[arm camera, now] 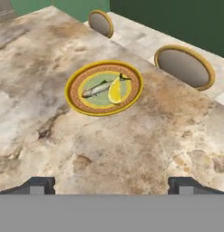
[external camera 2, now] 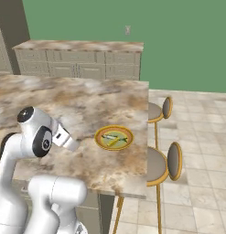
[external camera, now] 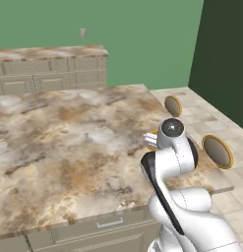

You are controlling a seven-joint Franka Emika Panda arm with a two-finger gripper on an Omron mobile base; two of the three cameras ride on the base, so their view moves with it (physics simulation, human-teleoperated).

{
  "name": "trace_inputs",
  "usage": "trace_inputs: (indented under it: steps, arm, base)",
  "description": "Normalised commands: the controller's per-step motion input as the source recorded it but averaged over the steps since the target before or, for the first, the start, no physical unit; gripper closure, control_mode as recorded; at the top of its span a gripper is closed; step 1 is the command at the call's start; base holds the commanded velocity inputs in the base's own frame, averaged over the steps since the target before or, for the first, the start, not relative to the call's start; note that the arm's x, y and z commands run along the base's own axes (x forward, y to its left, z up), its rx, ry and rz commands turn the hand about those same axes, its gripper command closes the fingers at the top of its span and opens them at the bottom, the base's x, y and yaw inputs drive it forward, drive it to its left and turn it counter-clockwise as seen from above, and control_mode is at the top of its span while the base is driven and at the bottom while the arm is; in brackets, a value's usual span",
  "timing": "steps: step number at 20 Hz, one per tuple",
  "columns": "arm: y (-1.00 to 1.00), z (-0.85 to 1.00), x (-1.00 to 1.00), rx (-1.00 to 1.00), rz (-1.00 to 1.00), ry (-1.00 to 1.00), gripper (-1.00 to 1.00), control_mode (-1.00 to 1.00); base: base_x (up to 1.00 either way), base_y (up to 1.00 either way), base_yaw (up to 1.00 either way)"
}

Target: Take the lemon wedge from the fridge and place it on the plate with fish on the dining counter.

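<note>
The lemon wedge (arm camera: 115,92) lies on the plate with fish (arm camera: 77,97), touching the small grey fish (arm camera: 98,88) at the fish's 3 o'clock side in the hand view. So the placing step looks done: the wedge is out of the fridge and resting where the task wants it, and I judge that nothing is left but to draw the arm clear.

The hand (arm camera: 111,183) hangs above the table (arm camera: 131,149), its two dark fingertips (arm camera: 38,185) spread wide with nothing between them. It holds nothing. The plate sits at about 12 o'clock from the hand, well apart from the fingertips.

Counted: one lemon wedge, one fish, one plate. Two round stool seats (arm camera: 185,66) with gold rims stand off the table's edge, one between 2 and 3 o'clock of the plate and one at 12 o'clock. In the right base view the plate (external camera 2: 114,137) lies near the table's right edge, beside the stools.
</note>
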Motion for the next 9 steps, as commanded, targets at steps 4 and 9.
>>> trace_inputs:
  steps: [4,9]
  arm:
    - [0.11,0.26,-0.68,-0.05,0.00,-0.36,-1.00,-1.00]
    - [0.00,0.00,-0.04,0.00,0.00,-0.05,-1.00,-1.00]
  base:
    - [0.00,0.00,0.00]
    - [0.00,0.00,0.00]
